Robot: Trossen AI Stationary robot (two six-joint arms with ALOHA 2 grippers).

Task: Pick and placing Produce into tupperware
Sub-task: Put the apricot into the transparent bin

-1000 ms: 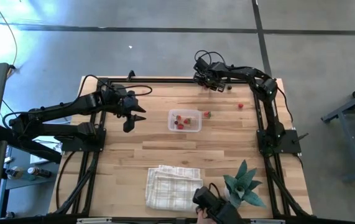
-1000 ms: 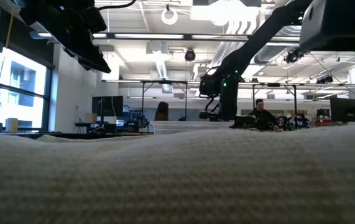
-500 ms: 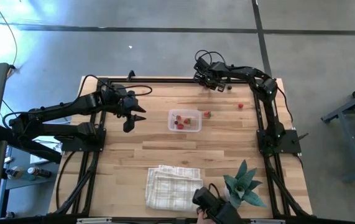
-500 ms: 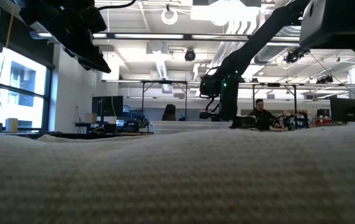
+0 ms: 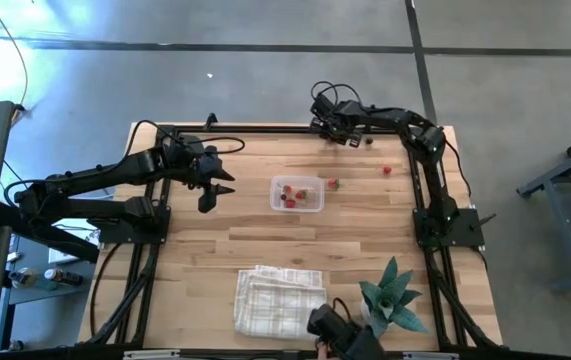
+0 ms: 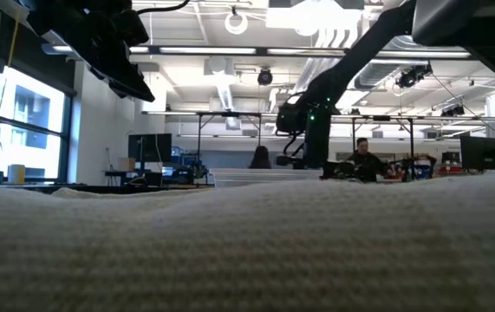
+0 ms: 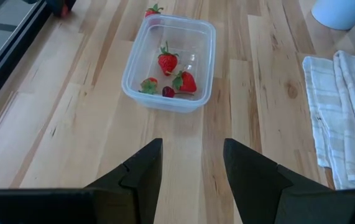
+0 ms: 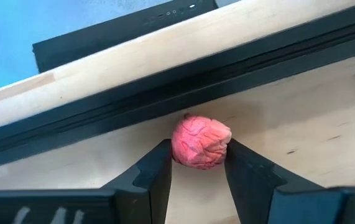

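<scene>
The clear tupperware stands mid-table and holds two strawberries, a smaller one and a dark piece. Another strawberry lies just outside its right wall. A red piece and a dark one lie farther right. My right gripper is at the table's far edge, shut on a pink-red bumpy piece of produce. My left gripper hangs open above the table, left of the tupperware, holding nothing. My right gripper pinches the pink-red piece by two opposite sides between its two fingers. The fingers come steeply from above, next to the black rail along the far edge. I cannot tell whether the piece rests on the wood or is lifted.
A white checked folded cloth lies near the front edge and fills the low view's foreground. A green plant stands at the front right, with a black device beside it. A black frame borders the table.
</scene>
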